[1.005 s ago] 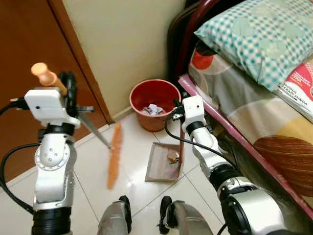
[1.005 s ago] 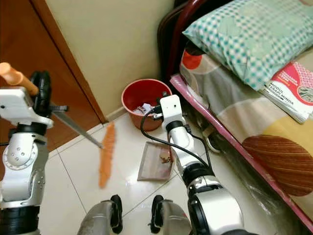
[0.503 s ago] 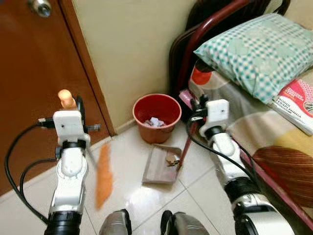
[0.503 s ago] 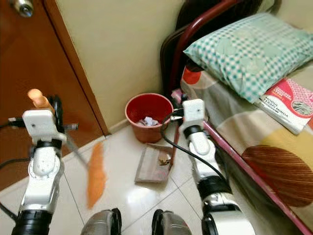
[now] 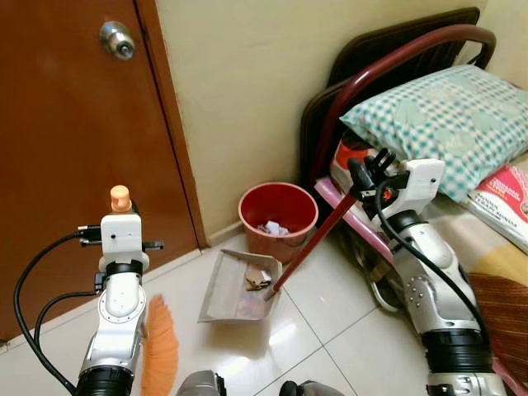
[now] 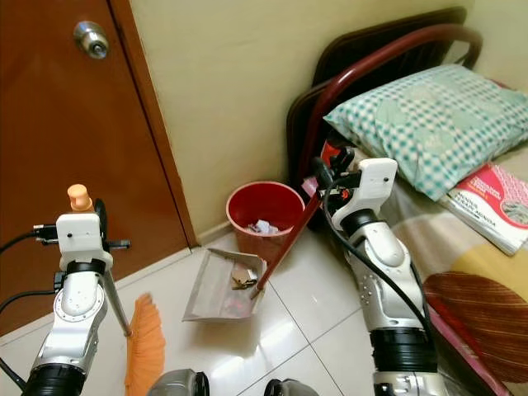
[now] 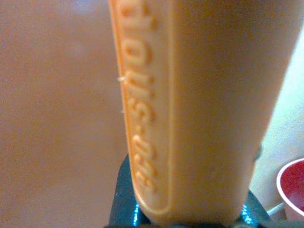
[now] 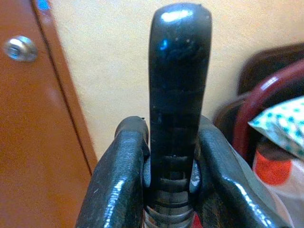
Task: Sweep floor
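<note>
Left eye view: right gripper (image 5: 369, 171) clamped on dustpan (image 5: 238, 286) handle, pan tilted near red bin (image 5: 278, 220), left gripper (image 5: 124, 216) fingers closed round broom (image 5: 159, 355) handle.

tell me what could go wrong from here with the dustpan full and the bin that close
1. The dustpan is tilted on its long handle in the right pincer, with debris loose in it; a jerk could spill it onto the tiles before it reaches the red bin.
2. The pan's edge sits near the bin's rim and could knock it over.
3. The broom in the left pincer might scatter swept dirt.
</note>
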`<state>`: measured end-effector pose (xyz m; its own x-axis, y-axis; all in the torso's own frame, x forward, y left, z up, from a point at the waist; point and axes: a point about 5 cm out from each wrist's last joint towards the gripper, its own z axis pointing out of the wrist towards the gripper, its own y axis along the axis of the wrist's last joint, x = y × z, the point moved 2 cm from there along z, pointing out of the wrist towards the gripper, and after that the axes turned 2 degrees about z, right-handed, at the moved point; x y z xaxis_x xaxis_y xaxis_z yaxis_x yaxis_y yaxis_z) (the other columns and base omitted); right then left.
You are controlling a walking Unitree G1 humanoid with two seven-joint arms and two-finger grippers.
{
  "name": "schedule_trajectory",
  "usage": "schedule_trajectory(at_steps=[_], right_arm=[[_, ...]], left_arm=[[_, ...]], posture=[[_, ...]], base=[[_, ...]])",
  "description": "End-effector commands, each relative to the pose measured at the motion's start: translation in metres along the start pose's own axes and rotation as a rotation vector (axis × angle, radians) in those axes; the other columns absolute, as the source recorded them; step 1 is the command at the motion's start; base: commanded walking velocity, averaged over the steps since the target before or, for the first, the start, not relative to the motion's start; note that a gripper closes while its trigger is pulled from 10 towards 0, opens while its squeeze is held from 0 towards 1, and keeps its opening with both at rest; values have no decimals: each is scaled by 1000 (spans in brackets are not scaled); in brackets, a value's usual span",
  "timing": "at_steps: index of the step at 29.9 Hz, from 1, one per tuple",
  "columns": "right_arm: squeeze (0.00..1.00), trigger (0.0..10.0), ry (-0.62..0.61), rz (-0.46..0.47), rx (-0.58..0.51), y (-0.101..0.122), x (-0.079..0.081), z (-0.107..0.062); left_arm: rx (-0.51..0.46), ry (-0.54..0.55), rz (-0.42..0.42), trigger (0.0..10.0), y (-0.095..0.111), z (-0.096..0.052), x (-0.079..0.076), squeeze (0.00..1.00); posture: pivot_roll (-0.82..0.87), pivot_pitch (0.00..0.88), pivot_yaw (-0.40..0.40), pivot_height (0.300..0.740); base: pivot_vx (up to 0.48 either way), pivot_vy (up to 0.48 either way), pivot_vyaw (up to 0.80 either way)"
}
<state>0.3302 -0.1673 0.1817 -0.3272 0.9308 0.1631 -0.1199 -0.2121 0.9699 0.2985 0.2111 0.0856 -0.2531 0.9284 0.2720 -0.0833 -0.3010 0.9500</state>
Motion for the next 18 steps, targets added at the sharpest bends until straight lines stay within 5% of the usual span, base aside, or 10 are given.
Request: schedule_trajectory(at_steps=[1, 14, 18], right_arm=[[0, 10000, 18, 6, -82, 29, 2, 5], [0, 10000, -86, -80, -323, 118, -11, 25], [0, 10000, -114, -192, -403, 144, -17, 29]], left_arm=[[13, -21, 18, 10000, -4, -2, -5, 0], [7, -18, -40, 10000, -3, 3, -12, 0], [-5, -45, -69, 10000, -1, 4, -16, 0]], posture=[[-43, 0, 8, 740], [-55, 0, 7, 740], [-56, 0, 4, 740]], base=[[0, 0, 0], [0, 0, 0], [0, 0, 0]])
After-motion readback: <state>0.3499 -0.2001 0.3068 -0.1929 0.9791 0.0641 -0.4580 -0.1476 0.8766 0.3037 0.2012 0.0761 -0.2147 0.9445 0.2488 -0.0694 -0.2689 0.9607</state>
